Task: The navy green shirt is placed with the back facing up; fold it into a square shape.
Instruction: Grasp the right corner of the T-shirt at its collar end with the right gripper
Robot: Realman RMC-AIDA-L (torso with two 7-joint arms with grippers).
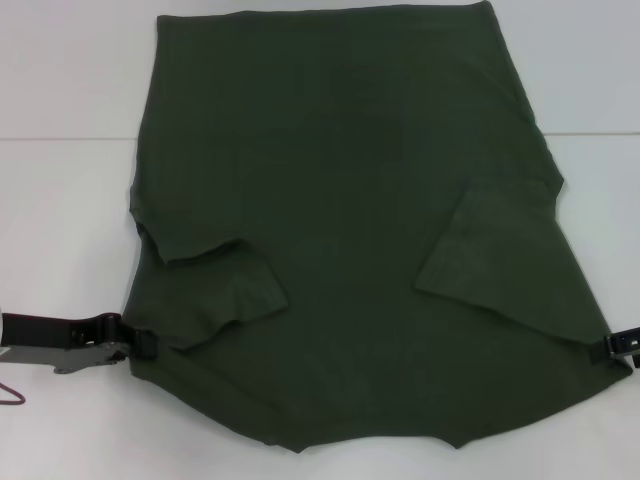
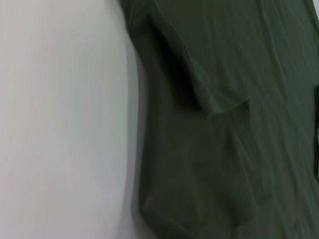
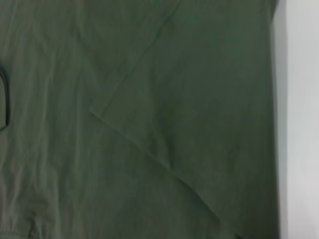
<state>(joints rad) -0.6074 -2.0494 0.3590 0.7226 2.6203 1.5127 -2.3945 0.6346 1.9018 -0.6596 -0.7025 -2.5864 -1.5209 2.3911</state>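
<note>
The dark green shirt (image 1: 340,200) lies spread on the white table, its hem at the far side. Both short sleeves are folded inward onto the body, the left sleeve (image 1: 225,290) and the right sleeve (image 1: 490,250). My left gripper (image 1: 140,342) is at the shirt's near left edge, shut on the cloth. My right gripper (image 1: 615,347) is at the near right corner, which is drawn to a point at its open jaws. The left wrist view shows the shirt (image 2: 239,124) with a sleeve fold beside bare table. The shirt (image 3: 149,124) fills most of the right wrist view.
White table (image 1: 60,200) surrounds the shirt on the left and right, with a seam line running across it. A thin red cable (image 1: 10,393) shows under the left arm at the frame's edge. The shirt's near edge is wavy.
</note>
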